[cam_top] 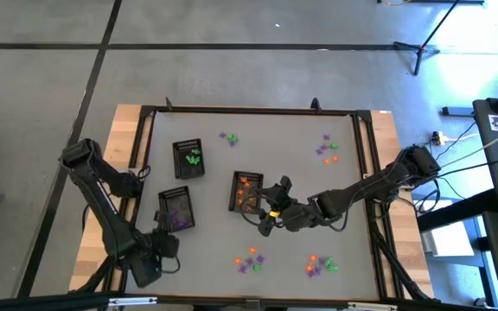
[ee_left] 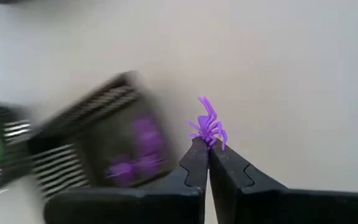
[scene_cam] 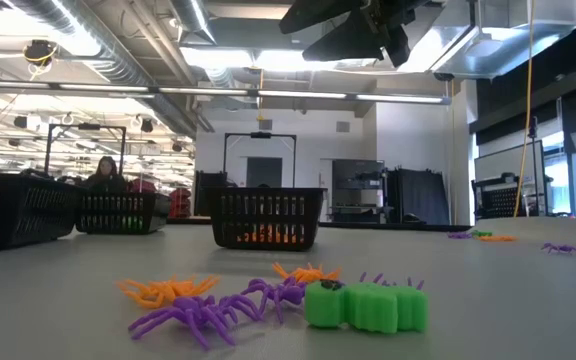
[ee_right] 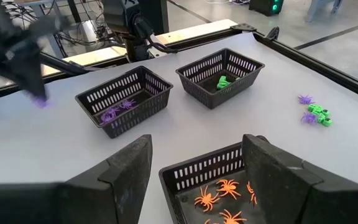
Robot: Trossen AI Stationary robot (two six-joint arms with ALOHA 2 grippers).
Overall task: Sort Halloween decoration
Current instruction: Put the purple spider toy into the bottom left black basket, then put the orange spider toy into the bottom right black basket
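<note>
The purple spider sits pinched at the tips of the left gripper, whose jaws are closed on it, near the counter's front-left corner beside the tray of purple pieces. To do this well, carry it squarely above that tray before letting go, keeping low so it cannot bounce out. The right gripper hangs wide open and empty above the orange tray mid-counter.

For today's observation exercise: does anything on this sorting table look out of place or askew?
Nothing is spilled or damaged. The three black slotted plastic trays sit at differing angles, and small orange, purple and green plastic trinkets lie unsorted in scattered clusters.
</note>
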